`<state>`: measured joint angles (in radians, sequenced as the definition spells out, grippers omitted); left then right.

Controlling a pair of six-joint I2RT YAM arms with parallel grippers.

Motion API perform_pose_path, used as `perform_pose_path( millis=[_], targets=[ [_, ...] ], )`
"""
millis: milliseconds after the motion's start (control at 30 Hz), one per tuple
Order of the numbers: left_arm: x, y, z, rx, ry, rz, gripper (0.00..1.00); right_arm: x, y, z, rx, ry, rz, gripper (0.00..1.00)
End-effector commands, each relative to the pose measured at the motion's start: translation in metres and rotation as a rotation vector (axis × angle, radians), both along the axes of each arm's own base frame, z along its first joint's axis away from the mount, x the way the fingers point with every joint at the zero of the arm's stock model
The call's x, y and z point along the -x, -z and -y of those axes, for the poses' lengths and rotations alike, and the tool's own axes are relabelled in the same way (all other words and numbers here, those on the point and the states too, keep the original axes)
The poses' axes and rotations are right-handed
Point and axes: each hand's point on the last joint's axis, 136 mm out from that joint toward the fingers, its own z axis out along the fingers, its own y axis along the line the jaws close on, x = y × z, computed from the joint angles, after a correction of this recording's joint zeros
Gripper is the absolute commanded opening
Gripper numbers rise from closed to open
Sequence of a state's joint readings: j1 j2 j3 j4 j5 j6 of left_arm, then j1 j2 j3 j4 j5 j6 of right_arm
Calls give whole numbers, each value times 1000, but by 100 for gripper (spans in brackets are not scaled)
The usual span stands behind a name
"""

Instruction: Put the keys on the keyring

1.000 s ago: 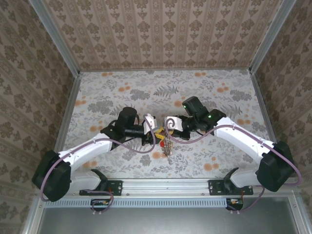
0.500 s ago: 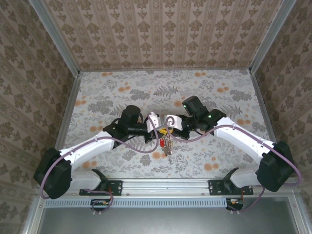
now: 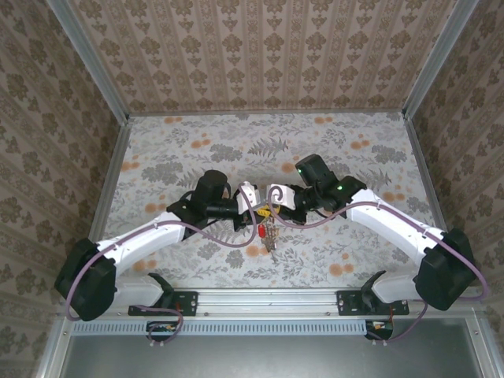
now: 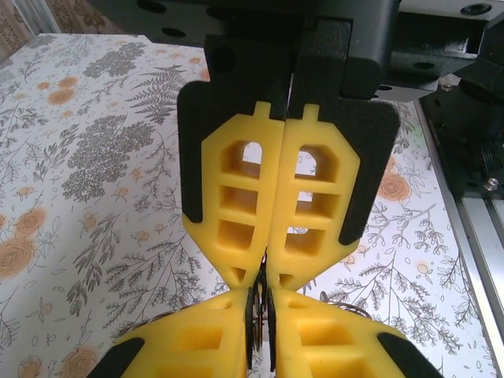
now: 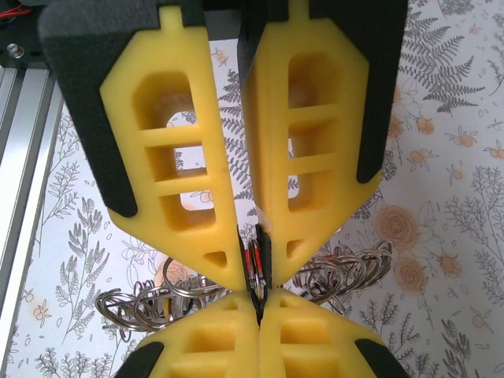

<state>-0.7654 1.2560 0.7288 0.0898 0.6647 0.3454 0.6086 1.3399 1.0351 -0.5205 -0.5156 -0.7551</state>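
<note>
Yellow-padded left gripper (image 5: 250, 276), jaws closing on something thin and dark, right gripper (image 5: 259, 303) meeting it tip to tip, jaws pressed shut — on a red key — keys (image 3: 269, 235) dangling just beneath both

Hangs as a tight bunch of keys (image 3: 268, 235) near table centre, one red head at its left. Shows a red key (image 5: 253, 268) upright, clamped edge-on, with thin grey keyring (image 5: 146, 303) loops spread either side behind.
</note>
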Motion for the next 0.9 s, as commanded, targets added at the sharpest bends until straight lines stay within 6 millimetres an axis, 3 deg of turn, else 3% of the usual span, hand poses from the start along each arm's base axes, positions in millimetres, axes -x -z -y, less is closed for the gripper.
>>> perform_pose_path(
  millis=[0,133,267,400,633,867],
  targets=[
    [3,8,1,-21,11,-6,15,-1,-33,-7,-96,-19,59,0],
    [2,10,1,-23,9,-9,15,0,-32,-7,-103,-14,54,0],
    [0,6,3,-15,4,10,0,1,-32,-10,-123,-15,42,0],
    [1,-3,5,8,22,42,0,1,-30,-8,-115,-14,42,0],
    [10,-23,3,134,77,64,0,5,-25,4,-122,11,15,16],
    [11,-34,1,215,77,83,0,8,-23,12,-129,28,-6,24]
  ],
)
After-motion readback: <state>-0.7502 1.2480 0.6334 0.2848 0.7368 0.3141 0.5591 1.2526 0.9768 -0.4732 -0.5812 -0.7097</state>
